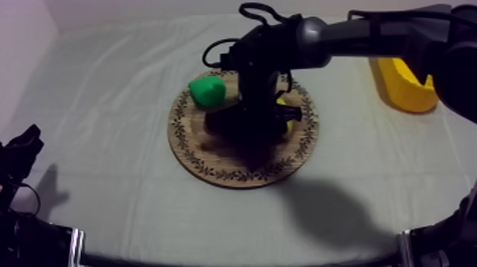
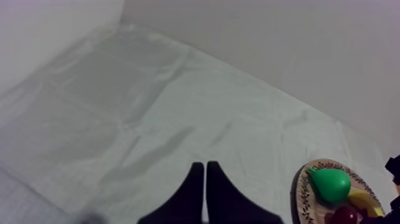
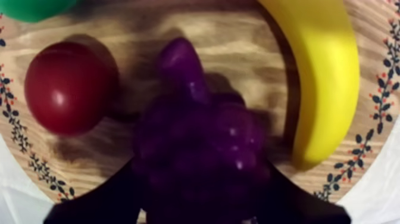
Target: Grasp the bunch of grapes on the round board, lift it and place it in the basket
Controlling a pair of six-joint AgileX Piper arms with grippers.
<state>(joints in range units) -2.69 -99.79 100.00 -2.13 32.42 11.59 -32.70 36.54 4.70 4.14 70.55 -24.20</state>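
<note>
The purple bunch of grapes [image 3: 202, 143] lies on the round wooden board [image 3: 178, 36], its stem pointing away from the camera. My right gripper [image 3: 201, 168] is down over it, with one black finger pressed against each side of the bunch. In the top view my right gripper [image 1: 257, 131] stands at the middle of the board [image 1: 213, 167], and the arm covers the grapes. The yellow basket [image 1: 404, 86] sits at the far right. My left gripper [image 2: 205, 176] hangs over bare cloth, its fingers together in a narrow wedge; it rests low at the left [image 1: 21, 150].
On the board, a small red fruit [image 3: 68, 86] lies left of the grapes and a banana [image 3: 321, 77] curves along their right. A green pear [image 1: 207, 91] sits at the board's far left rim. Open cloth separates the board from the basket.
</note>
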